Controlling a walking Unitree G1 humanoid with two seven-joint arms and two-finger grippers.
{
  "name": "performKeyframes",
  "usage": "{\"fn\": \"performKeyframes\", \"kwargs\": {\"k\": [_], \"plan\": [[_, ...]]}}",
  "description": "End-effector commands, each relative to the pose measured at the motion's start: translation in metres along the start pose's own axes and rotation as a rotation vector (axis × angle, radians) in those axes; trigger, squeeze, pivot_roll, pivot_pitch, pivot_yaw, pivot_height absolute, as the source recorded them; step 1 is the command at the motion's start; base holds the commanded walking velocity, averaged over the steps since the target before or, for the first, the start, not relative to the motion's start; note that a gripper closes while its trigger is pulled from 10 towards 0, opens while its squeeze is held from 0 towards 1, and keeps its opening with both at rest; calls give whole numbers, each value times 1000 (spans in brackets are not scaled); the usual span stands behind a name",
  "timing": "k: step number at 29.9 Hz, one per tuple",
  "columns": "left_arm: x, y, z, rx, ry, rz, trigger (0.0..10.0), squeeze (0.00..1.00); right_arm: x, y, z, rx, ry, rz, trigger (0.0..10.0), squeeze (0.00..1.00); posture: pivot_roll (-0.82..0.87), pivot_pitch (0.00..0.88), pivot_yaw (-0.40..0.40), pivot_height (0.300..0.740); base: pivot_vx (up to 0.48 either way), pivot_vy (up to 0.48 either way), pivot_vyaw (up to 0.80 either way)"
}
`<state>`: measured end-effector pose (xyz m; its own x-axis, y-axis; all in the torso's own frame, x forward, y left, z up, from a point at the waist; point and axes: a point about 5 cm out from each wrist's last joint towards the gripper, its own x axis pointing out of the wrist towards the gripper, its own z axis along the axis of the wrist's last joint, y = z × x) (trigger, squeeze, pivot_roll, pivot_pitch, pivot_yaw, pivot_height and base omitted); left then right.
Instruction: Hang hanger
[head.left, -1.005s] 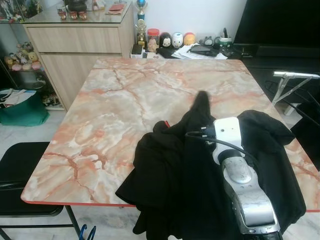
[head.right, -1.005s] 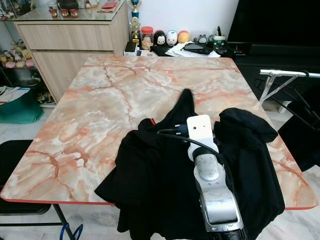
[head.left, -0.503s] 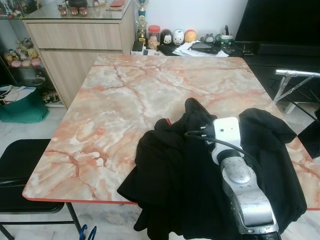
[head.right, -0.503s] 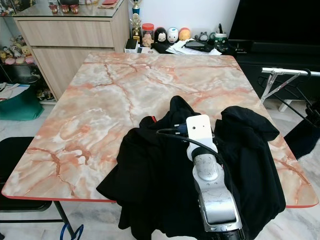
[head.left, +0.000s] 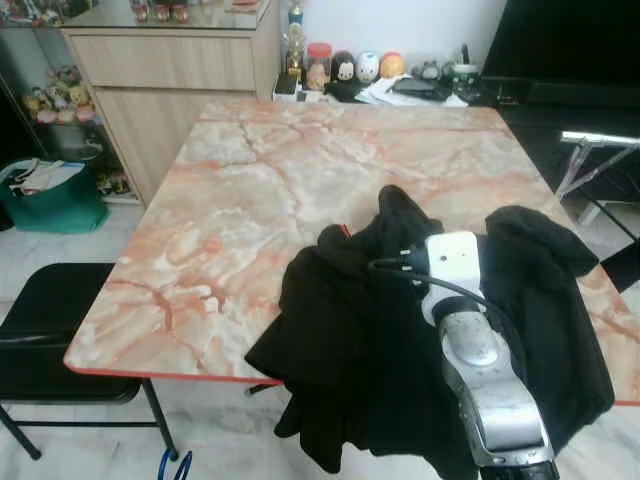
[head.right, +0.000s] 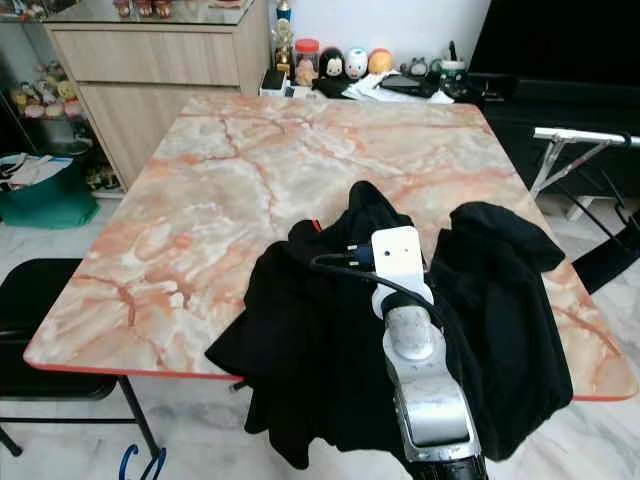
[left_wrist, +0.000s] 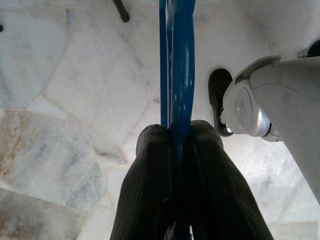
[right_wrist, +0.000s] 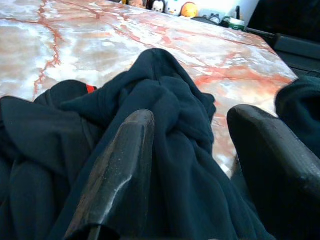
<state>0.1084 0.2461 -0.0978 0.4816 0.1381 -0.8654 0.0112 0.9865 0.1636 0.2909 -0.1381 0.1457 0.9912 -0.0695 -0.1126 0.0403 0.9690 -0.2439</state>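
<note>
the left hand (left_wrist: 175, 175) hangs low by the floor, its 2 fingers clamped on the blue hanger (left_wrist: 177, 65), whose long axis runs straight out past the fingertips. the right hand (right_wrist: 192, 165) is spread wide over the black garment (head.left: 400, 330) heaped at the near edge of the marble bench (head.left: 300, 170). the hanger sits below and to the left of the garment, so the left arm must rise to meet it.

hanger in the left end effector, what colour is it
Blue; the hanger shows best in the left wrist view.
</note>
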Motion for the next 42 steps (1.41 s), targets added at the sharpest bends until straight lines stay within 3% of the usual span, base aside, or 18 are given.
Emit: {"fn": "performKeyframes", "kwargs": {"k": [1,27,42], "plan": [[-1,3,-3,11,12,3,10000,0,2,-2,1,4,-4,-18,10000,0,24,0,-2,740,-315,0,0],[0,1,-2,3,9,-2,10000,0,10,-6,-6,7,4,-57,10000,0,29,0,-12,740,-316,0,0],[0,0,-2,5,11,-1,10000,0,13,-15,-37,-20,90,-103,10000,0,28,0,-15,740,-314,0,0]]}}
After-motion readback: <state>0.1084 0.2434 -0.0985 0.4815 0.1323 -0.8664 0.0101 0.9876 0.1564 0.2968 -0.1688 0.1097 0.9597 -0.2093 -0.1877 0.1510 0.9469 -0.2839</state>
